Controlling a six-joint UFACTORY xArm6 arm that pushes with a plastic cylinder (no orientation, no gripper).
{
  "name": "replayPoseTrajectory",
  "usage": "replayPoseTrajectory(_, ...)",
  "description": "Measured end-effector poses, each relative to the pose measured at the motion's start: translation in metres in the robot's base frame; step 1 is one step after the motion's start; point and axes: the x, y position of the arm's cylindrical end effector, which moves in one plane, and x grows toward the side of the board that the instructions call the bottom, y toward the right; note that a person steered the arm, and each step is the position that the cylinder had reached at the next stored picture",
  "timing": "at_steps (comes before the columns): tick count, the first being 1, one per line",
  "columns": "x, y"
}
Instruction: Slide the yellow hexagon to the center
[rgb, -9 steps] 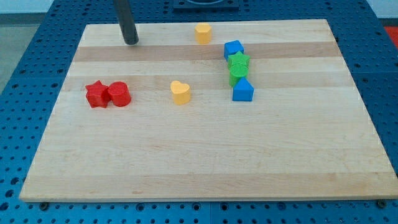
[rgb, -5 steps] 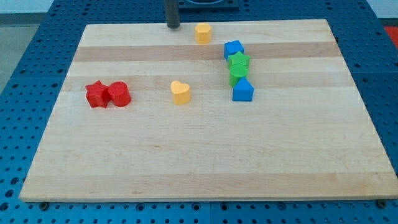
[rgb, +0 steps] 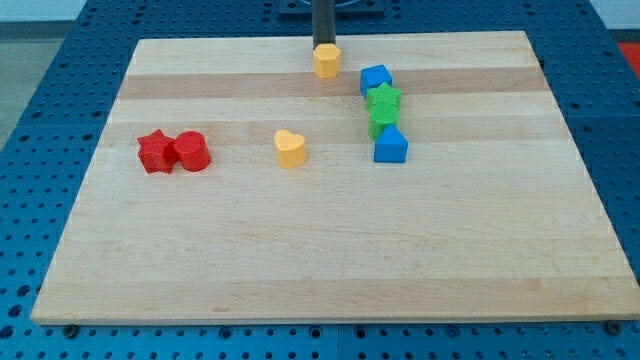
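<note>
The yellow hexagon (rgb: 326, 61) sits on the wooden board (rgb: 330, 260) near the view's top edge, a little left of the blue and green column. My tip (rgb: 325, 45) is at the hexagon's top side, touching or nearly touching it; the dark rod rises out of the view's top. A yellow heart (rgb: 290, 148) lies lower, left of the board's middle.
A blue cube (rgb: 376, 79), a green star (rgb: 383, 99), a green block (rgb: 381, 119) and a blue block (rgb: 390, 145) form a column right of centre. A red star (rgb: 154, 152) and a red cylinder (rgb: 190, 151) touch at the left.
My tip has moved to the view's right along the board's top edge, from the top left to just behind the yellow hexagon. The hexagon has shifted slightly downward.
</note>
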Motion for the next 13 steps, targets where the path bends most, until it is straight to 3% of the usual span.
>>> replayPoseTrajectory(6,0.021,0.032)
replayPoseTrajectory(9,0.049,0.018)
replayPoseTrajectory(13,0.074,-0.043)
